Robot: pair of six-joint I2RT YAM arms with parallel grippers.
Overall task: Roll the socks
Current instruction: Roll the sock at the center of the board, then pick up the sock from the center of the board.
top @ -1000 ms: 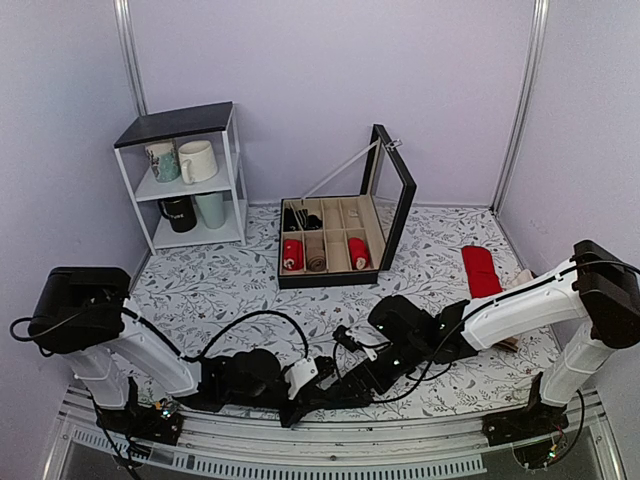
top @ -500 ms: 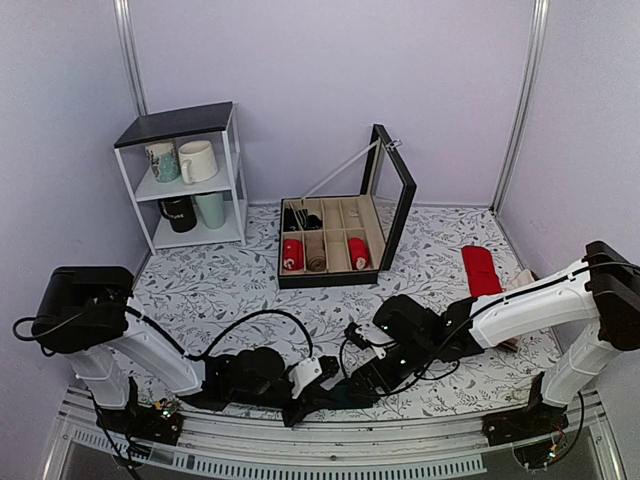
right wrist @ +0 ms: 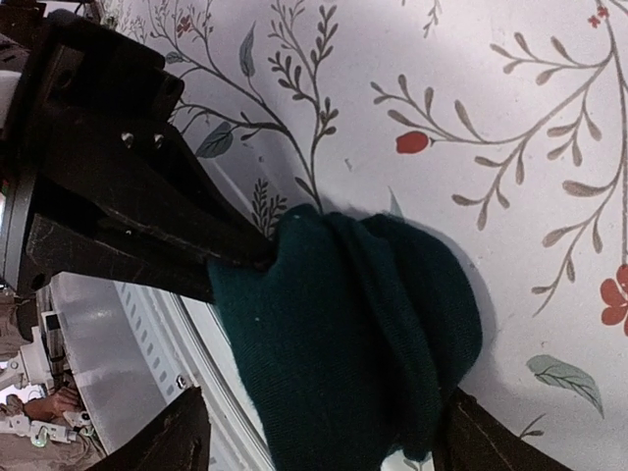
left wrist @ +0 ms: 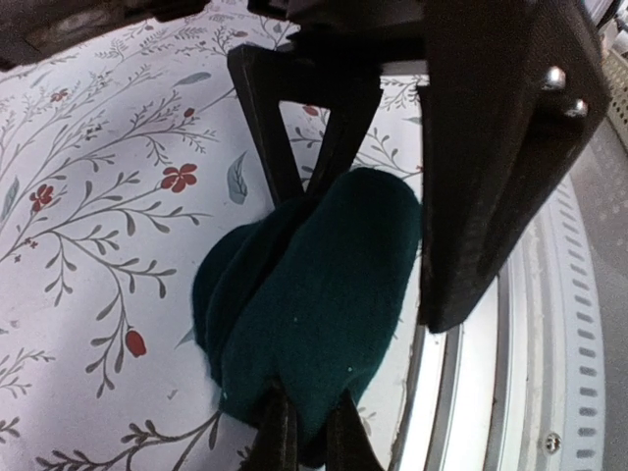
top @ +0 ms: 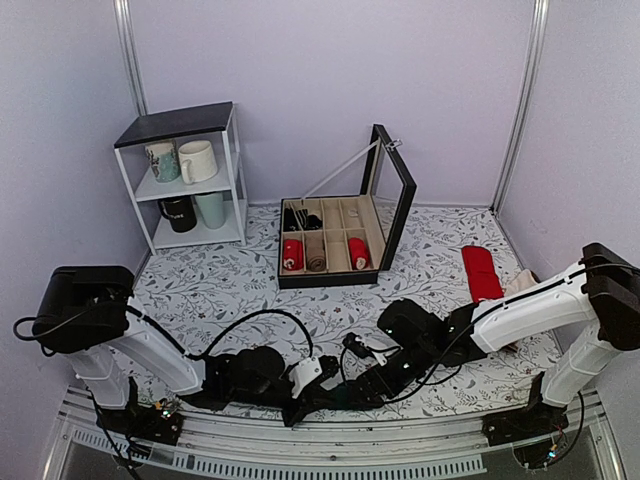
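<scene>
The socks (left wrist: 314, 314) lie as a thick dark teal bundle at the near edge of the table (top: 230, 290), about midway along it, where the flowered cloth meets the grey metal rail (left wrist: 471, 392). The fabric is folded over on itself in several layers, with a rounded end toward the far side.

The left gripper (left wrist: 302, 437) reaches in low from the left, and its 2 fingers are pinched together on the near end of the bundle, with fabric caught between the tips. The right gripper (right wrist: 329, 432) comes in from the right and faces it. Its jaws stand wide apart, 1 finger on each side of the bundle. The right wrist view shows a gap at one finger, while the other finger sits just beside the fabric. In the top view the 2 black grippers meet nose to nose over the bundle and hide most of it.

Further back, an open black box (top: 330, 245) with compartments holds 2 red rolls (top: 292, 253) and a beige roll (top: 317, 255). A flat red pair (top: 481, 272) lies near the right edge. A white shelf (top: 190, 180) with mugs stands in the far left corner.
</scene>
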